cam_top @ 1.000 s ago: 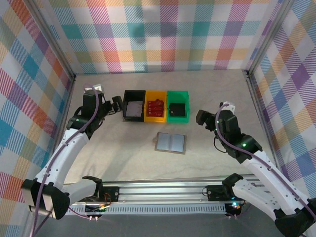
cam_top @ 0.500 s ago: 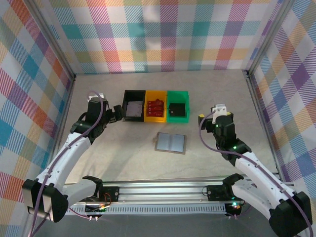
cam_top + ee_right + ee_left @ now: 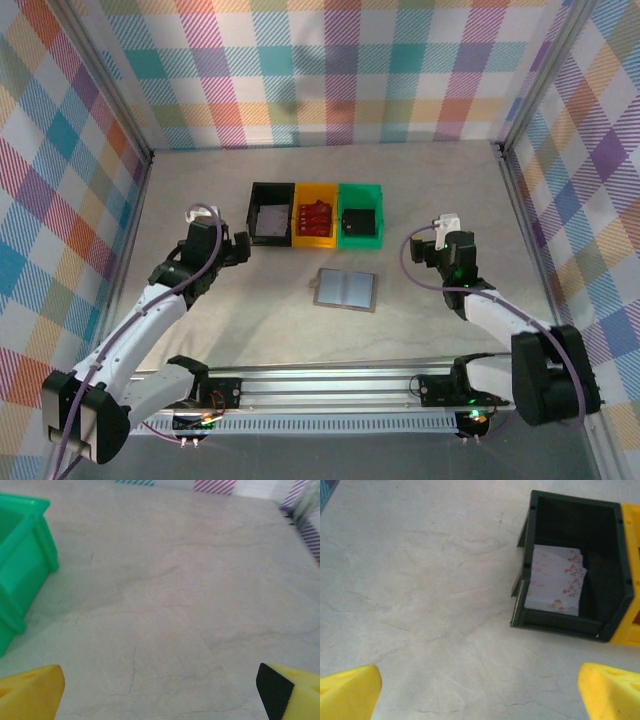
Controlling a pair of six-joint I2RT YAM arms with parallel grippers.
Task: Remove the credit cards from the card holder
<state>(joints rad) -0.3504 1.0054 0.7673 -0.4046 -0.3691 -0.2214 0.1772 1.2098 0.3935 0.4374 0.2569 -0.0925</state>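
The card holder (image 3: 346, 289), a flat grey bifold, lies open on the table in front of the bins, and no gripper touches it. Several pale grey cards with red marks (image 3: 555, 580) lie in the black bin (image 3: 272, 222). Several red cards lie in the yellow bin (image 3: 316, 238). My left gripper (image 3: 238, 246) is open just left of the black bin, with bare table between its yellow fingertips (image 3: 350, 692). My right gripper (image 3: 424, 248) is open to the right of the green bin (image 3: 360, 222) and holds nothing.
The green bin (image 3: 20, 575) holds a small black object (image 3: 359, 220). The three bins stand side by side at mid-table. Plaid walls close in the back and both sides. Bare table lies around the card holder and near both grippers.
Both arms have drawn back and down toward the near edge. The left gripper slid a little lower and toward the near edge; the right gripper swung to point at the green bin.
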